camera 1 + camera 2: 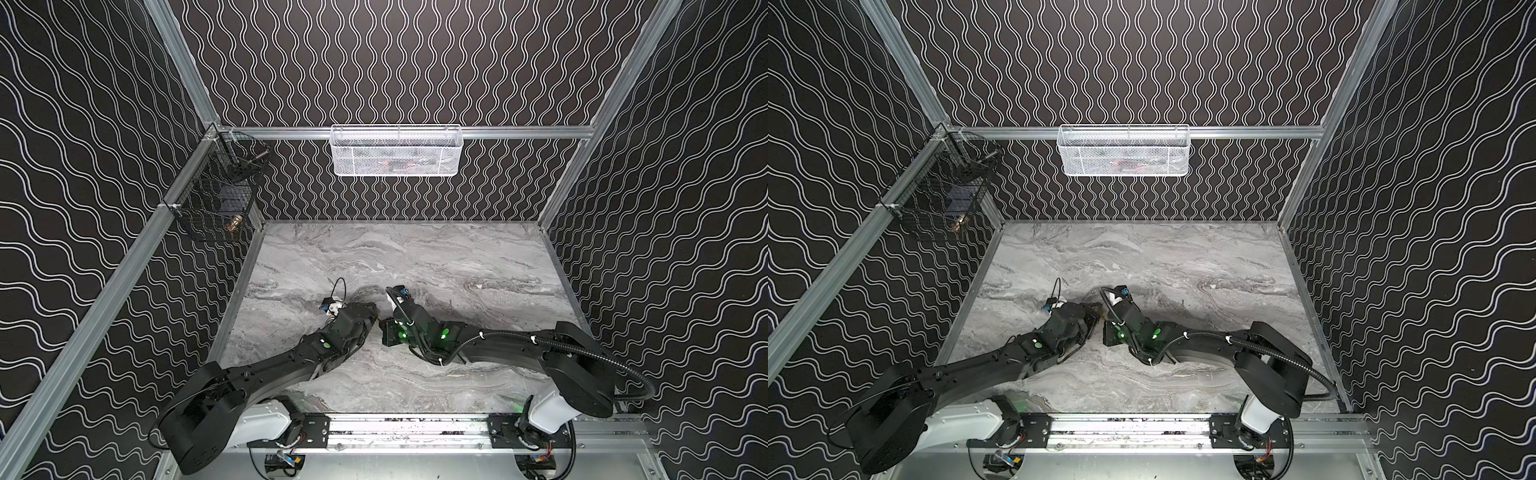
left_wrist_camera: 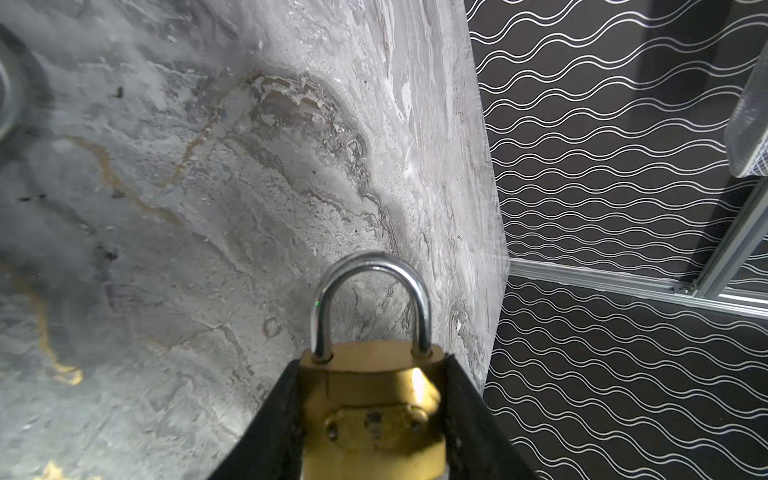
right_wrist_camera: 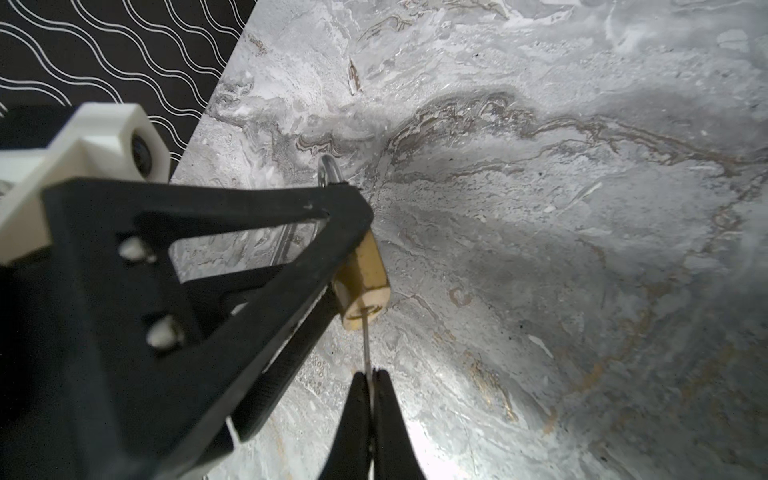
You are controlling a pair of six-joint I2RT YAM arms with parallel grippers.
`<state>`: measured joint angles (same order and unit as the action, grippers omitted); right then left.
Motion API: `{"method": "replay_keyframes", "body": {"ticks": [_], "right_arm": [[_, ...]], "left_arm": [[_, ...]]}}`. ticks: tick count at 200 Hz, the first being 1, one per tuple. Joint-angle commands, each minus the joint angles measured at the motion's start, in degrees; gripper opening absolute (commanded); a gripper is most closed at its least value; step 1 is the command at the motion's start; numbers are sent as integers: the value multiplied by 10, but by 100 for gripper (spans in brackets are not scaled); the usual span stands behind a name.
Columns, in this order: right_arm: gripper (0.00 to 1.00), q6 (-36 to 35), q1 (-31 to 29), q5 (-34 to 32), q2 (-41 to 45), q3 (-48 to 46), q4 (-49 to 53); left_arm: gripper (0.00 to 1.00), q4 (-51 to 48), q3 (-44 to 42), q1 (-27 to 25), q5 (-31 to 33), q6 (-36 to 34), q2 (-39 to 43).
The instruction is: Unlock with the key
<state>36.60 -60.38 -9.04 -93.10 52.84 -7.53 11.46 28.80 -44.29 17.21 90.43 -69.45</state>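
Two grips: left end effector (image 2: 374,368) clamps the padlock (image 3: 363,282); right end effector (image 3: 370,378), pinching the inserted key (image 3: 365,340), should twist squarely.

Centre: left claw (image 1: 1096,312) and right claw (image 1: 1105,329), tips close together over the marble table (image 1: 1183,266); white basket (image 1: 1124,150) far, black basket (image 1: 942,187) far left.

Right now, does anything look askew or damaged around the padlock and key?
Nothing stands out. The left gripper clamps the brass padlock by its body, and the shackle sits in both holes. The right gripper, shut on the key, holds the thin blade straight up to the padlock's bottom face. No damage shows.
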Motion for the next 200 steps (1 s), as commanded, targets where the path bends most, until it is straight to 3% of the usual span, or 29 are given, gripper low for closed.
{"method": "replay_keyframes", "body": {"ticks": [1,32,51,91,150,200], "right_arm": [[0,-13,3,-31,13,-8,-103],[0,-6,22,-58,41,-42,-96],[0,-5,25,-71,43,-36,-91],[0,-13,15,-39,17,3,-106],[0,-55,39,17,65,-72,-178],[48,-63,45,63,91,-114,-184]], "left_arm": [[0,66,7,-8,-130,-28,6],[0,127,-15,-8,-147,-27,3],[0,114,-4,-9,-150,-42,5],[0,138,-4,-14,-143,-36,-9],[0,183,-30,-7,-177,-80,-10],[0,251,-42,23,-225,-121,-18]]}}
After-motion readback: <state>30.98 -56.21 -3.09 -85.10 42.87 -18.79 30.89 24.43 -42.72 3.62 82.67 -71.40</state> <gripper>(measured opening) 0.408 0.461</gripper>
